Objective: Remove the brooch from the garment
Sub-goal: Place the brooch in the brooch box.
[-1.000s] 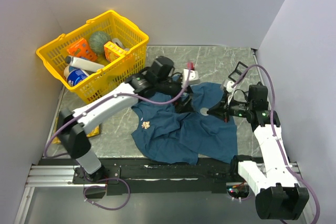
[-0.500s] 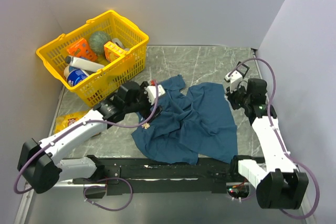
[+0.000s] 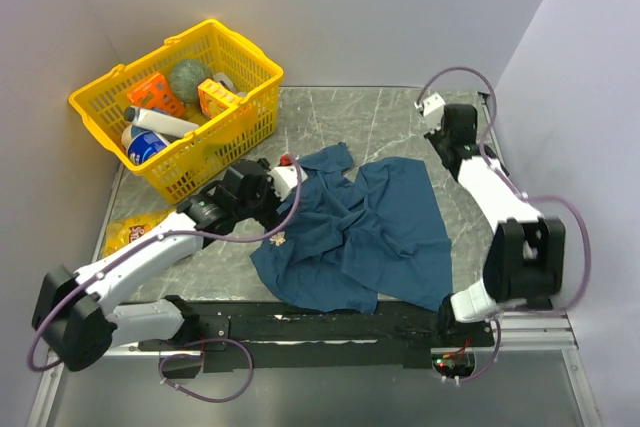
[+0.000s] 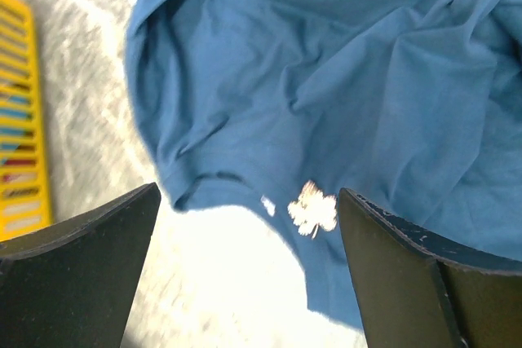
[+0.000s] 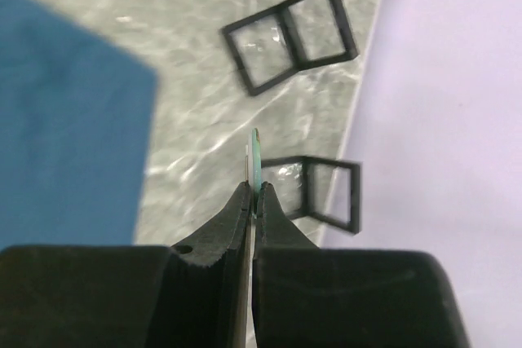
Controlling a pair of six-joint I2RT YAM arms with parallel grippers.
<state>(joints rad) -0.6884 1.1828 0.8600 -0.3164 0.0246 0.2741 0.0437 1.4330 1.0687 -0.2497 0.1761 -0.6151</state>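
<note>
Carrying thin disc (image 5: 254, 152) away from garment (image 3: 390, 232)

The garment (image 3: 380, 237) lies spread on the table (image 3: 390, 112) just ahead of my bases. The brooch (image 4: 313, 209) sits on its left part near the hem, below the wide gap of my left gripper (image 4: 249, 197). The basket (image 3: 220, 137) stands at the far left corner. My right gripper (image 5: 254, 193) hangs far right, past the garment, with a thin disc (image 5: 254, 148) pinched in it. Two frames (image 5: 289, 34) lie on the table beyond.

Even, bright light; the brooch (image 4: 312, 208) glares white and the table (image 4: 214, 283) blurs (left wrist view).
</note>
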